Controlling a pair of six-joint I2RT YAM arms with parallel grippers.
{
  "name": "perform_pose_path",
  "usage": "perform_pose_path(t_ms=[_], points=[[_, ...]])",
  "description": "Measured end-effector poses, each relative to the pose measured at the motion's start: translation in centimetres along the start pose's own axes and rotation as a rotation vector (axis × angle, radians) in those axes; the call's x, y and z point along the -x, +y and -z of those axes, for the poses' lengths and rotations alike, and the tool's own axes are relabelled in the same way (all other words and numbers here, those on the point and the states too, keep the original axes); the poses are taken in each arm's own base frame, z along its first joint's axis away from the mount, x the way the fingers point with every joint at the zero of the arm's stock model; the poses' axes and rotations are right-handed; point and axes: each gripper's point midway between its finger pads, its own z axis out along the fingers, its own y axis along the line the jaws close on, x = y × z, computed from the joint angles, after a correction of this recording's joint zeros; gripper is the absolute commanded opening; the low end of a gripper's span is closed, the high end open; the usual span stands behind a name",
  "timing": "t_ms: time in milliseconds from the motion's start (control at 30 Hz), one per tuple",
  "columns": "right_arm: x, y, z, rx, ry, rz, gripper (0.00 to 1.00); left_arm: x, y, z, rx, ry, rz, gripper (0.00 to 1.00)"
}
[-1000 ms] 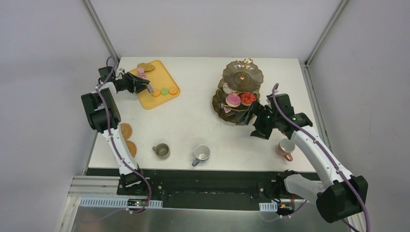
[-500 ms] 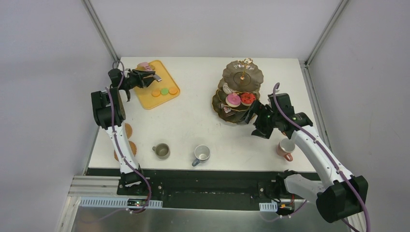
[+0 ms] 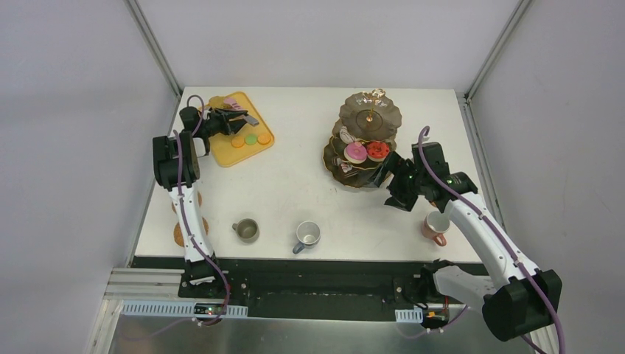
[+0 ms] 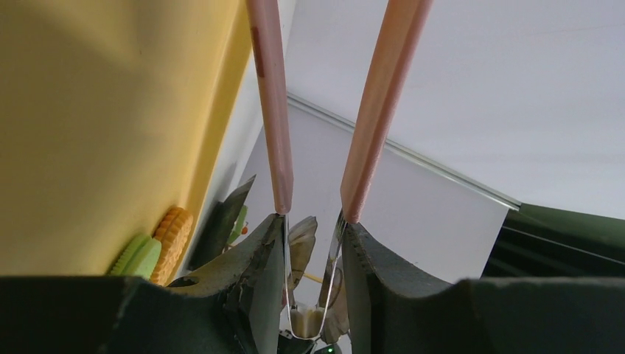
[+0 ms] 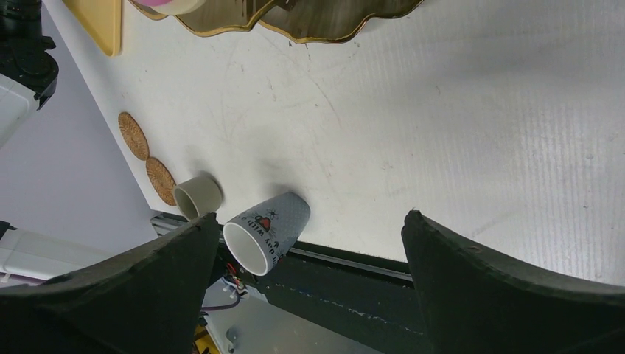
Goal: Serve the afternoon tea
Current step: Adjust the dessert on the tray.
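The orange and green macarons (image 3: pixel 251 139) are lying in a row on the yellow tray (image 3: pixel 227 155) at the far left of the table (image 3: pixel 295 177), near the tongs (image 4: pixel 274 110). The left gripper (image 4: pixel 311 228) is clamping the tongs, its arm stretching over the tray. The right gripper (image 3: pixel 388 175) is hovering, jaws spread wide, just in front of the tiered stand (image 3: pixel 365 112). From above, the left arm is partly hiding the coasters (image 5: pixel 160 181).

Tray (image 3: pixel 227 153) sits far left, stand (image 3: pixel 333 158) far right, 3 mugs (image 3: pixel 307 234) along the near edge, coasters (image 3: pixel 179 234) near left
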Motion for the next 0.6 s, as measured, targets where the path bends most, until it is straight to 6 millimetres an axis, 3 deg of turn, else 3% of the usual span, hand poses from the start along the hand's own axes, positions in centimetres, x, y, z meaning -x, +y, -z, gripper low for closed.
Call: perform_pose_path(t_ms=[400, 600], points=[[0.4, 0.3, -0.2, 0.006, -0.015, -0.027, 0.99, 2.9, -1.0, 0.1, -0.03, -0.002, -0.024, 0.32], [0.5, 0.2, -0.8, -0.005, -0.007, -0.038, 0.99, 3.4, -1.1, 0.5, -0.035, -0.01, 0.002, 0.31]])
